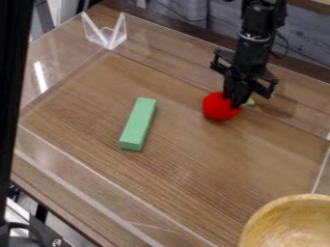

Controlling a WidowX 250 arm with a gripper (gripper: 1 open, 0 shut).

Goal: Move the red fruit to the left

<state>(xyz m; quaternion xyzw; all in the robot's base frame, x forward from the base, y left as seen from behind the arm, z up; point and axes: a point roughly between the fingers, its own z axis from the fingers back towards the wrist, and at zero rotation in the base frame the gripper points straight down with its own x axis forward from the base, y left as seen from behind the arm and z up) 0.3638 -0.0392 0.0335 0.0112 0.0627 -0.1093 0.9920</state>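
Note:
The small round red fruit (217, 108) lies on the wooden table right of the middle. My gripper (240, 96) points straight down onto its upper right side, hiding the fruit's top. The black fingers stand close together, shut on the fruit's top. The fruit rests on the table surface.
A long green block (138, 123) lies to the left of the fruit, with bare wood between them. A clear plastic stand (106, 34) sits at the back left. The rim of a pale yellow bowl (294, 224) shows at the front right corner. Clear low walls edge the table.

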